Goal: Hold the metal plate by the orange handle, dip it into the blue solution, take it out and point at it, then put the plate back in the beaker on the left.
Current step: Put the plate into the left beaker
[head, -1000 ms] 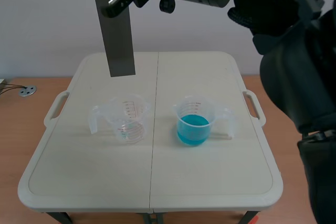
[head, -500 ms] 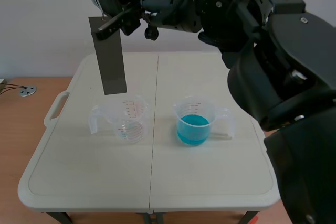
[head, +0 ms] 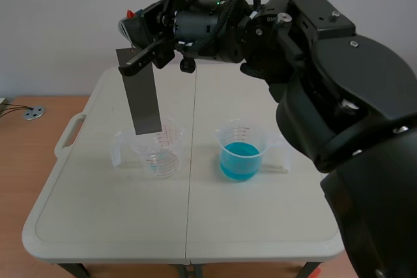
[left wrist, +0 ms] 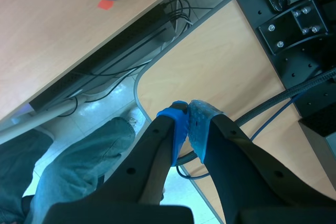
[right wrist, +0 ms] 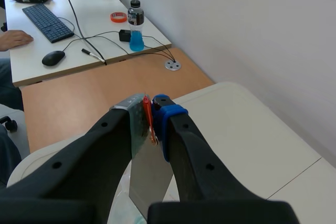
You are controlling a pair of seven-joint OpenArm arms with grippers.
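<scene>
Two beakers set on cream folding table [head: 260, 226]: clear beaker [head: 156, 154] left, beaker of blue solution [head: 240, 159] right. Metal plate [head: 142, 99] clamped at orange handle [right wrist: 148, 116] by right gripper [right wrist: 149, 109], hung slightly tilted over clear beaker, lower edge about at rim (inside or behind, not discernible). Last step judged in hand: return of plate. Next move: straight descent, plate centred in mouth, then release. Left gripper [left wrist: 188, 121] closed on nothing, held off table. Wooden surface [head: 19, 135] around table; keyboard [right wrist: 47, 20], mouse [right wrist: 52, 57], bottle [right wrist: 136, 27] seen on white desk [right wrist: 79, 3].

Dull grey metal plate [head: 142, 99], orange handle [right wrist: 149, 118], bright blue solution [head: 240, 157], clear beaker [head: 155, 151] with red markings, cream table [head: 260, 219]
</scene>
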